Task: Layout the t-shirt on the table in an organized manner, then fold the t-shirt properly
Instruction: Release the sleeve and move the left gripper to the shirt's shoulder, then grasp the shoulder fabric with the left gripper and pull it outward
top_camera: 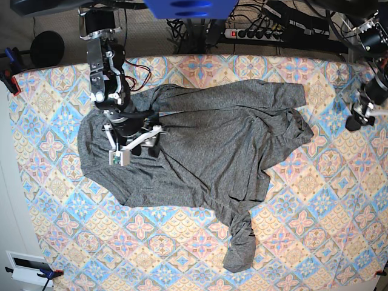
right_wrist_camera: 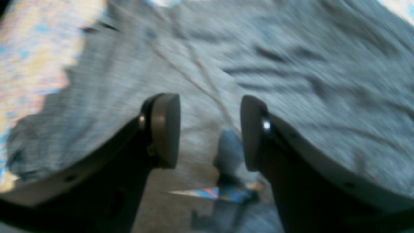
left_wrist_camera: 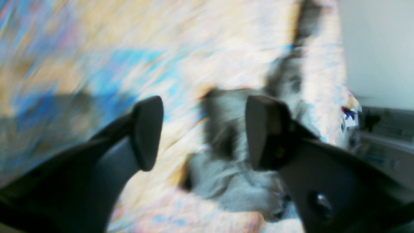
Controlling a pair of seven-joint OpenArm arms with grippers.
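Observation:
The dark-grey t-shirt [top_camera: 212, 133] lies spread across the middle of the table [top_camera: 315, 200], with one sleeve trailing toward the front [top_camera: 239, 242] and another bunched at the right [top_camera: 291, 121]. My right gripper [top_camera: 144, 147] is open well above the shirt's left part. In the right wrist view this gripper [right_wrist_camera: 210, 132] is empty, with grey fabric [right_wrist_camera: 291, 64] below it. My left gripper [top_camera: 354, 120] is at the table's right edge, apart from the shirt. In the blurred left wrist view this gripper [left_wrist_camera: 205, 134] is open and empty, with the shirt [left_wrist_camera: 226, 174] lying beyond it.
A power strip and cables [top_camera: 260, 30] run behind the table's back edge. A clamp [top_camera: 9, 76] grips the left corner. A white box [top_camera: 24, 264] sits at the front left, off the cloth. Both wrist views are motion-blurred.

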